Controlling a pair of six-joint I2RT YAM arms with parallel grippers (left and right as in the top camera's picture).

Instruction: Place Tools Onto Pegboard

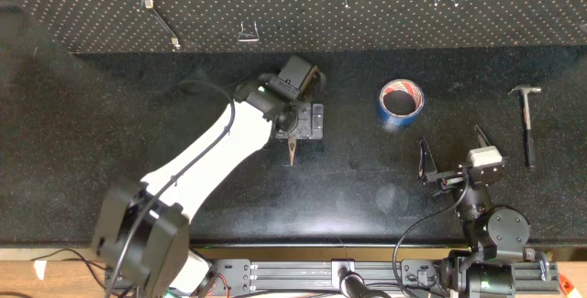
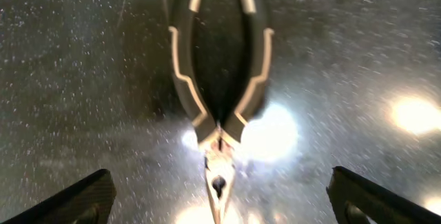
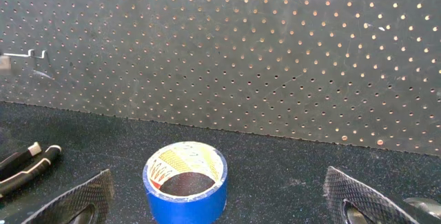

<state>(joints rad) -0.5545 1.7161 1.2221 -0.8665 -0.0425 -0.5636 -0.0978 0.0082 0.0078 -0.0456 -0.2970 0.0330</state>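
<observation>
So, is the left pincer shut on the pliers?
No, the left pincer has its fingers wide apart either side of the pliers, which lie untouched on the mat.

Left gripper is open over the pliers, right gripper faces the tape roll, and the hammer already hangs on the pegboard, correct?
No: the hammer lies on the table at the far right, not on the pegboard, as the top view shows. The left gripper is open over the pliers, and the right gripper faces the tape roll.
</observation>
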